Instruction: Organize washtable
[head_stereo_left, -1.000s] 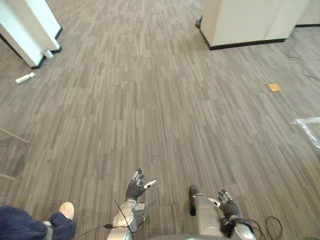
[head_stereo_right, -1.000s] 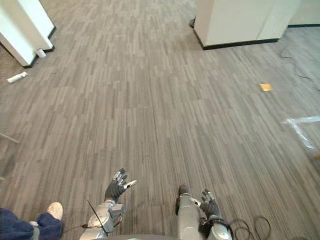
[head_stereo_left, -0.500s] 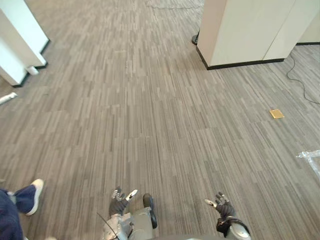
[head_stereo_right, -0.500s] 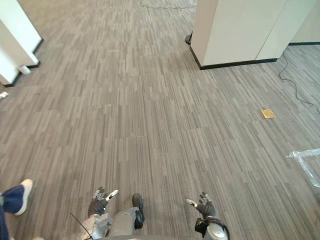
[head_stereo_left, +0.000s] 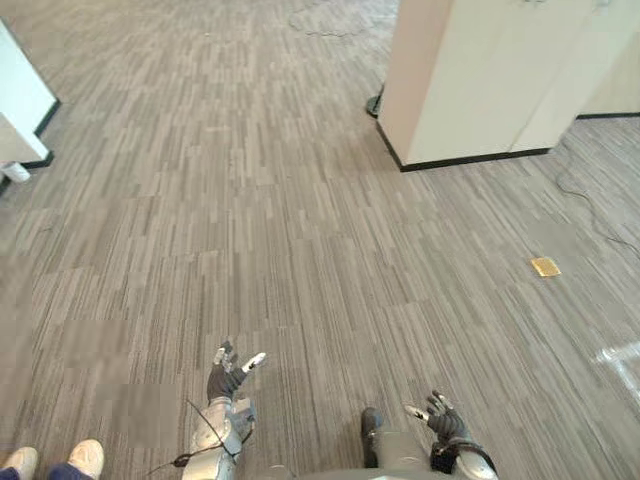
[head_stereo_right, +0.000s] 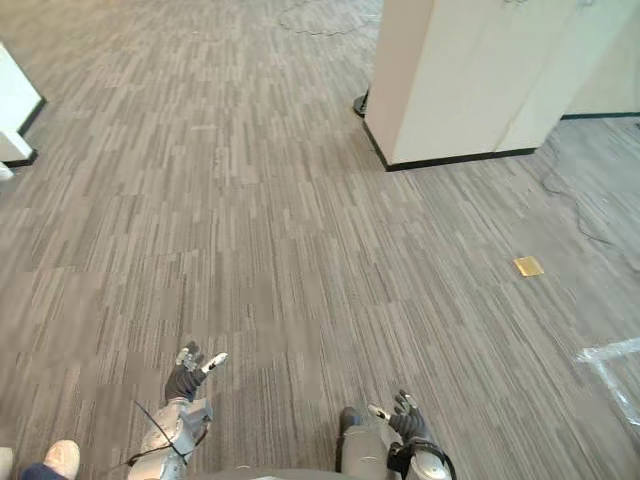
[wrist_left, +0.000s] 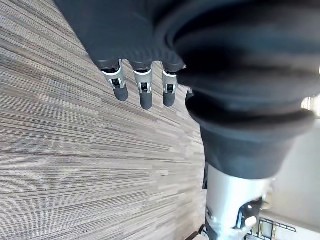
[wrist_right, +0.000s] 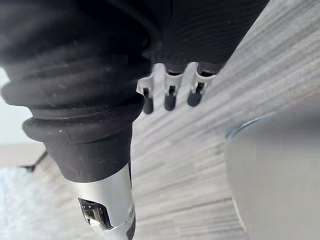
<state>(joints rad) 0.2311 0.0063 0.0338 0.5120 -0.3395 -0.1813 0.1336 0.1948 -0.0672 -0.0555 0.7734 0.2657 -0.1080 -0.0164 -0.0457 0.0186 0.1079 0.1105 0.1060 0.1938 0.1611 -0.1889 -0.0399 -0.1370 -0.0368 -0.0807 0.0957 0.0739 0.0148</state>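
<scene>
At the near left edge stand a person's pale shoes (head_stereo_left: 85, 458), with a white cabinet (head_stereo_left: 20, 100) far left. The left hand (head_stereo_left: 228, 376) hangs over the grey striped floor (head_stereo_left: 300, 200), its fingers (wrist_left: 145, 95) spread open and holding nothing. The right hand (head_stereo_left: 445, 424), near right, is also open and empty. A beige pillar (head_stereo_left: 470, 80) stands far right, with a small yellow square (head_stereo_left: 545, 266) nearer on the floor.
</scene>
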